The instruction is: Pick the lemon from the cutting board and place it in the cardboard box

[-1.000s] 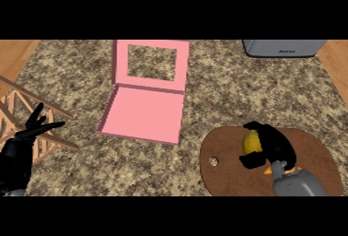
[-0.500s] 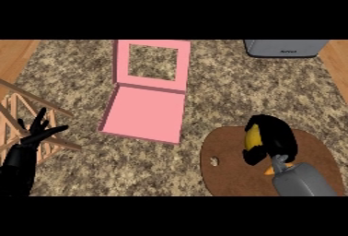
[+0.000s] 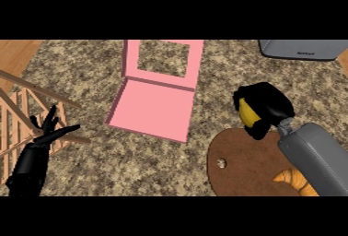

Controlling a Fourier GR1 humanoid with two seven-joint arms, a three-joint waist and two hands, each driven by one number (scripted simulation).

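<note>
table [image 3: 102, 166] speckled stone | pink box [image 3: 153, 108] lies open at 11 o'clock | round cutting board [image 3: 245, 161] at 5 o'clock | right hand [image 3: 268, 103] curled round yellow lemon [image 3: 249, 115], above board's 12 o'clock edge | left hand [image 3: 48, 133] at 8 o'clock, fingers spread, resting

The right hand [image 3: 266, 107] sits at the right of the frame, just above centre, its black fingers curled round a lemon [image 3: 249, 115] whose yellow shows on the hand's left side. Its grey forearm [image 3: 318, 160] runs down from the wrist to the lower right corner. The left hand [image 3: 49, 131] shows at the lower left, open, with fingers straight and spread, pointing up and to the right, its dark forearm coming in from the lower edge.
</note>
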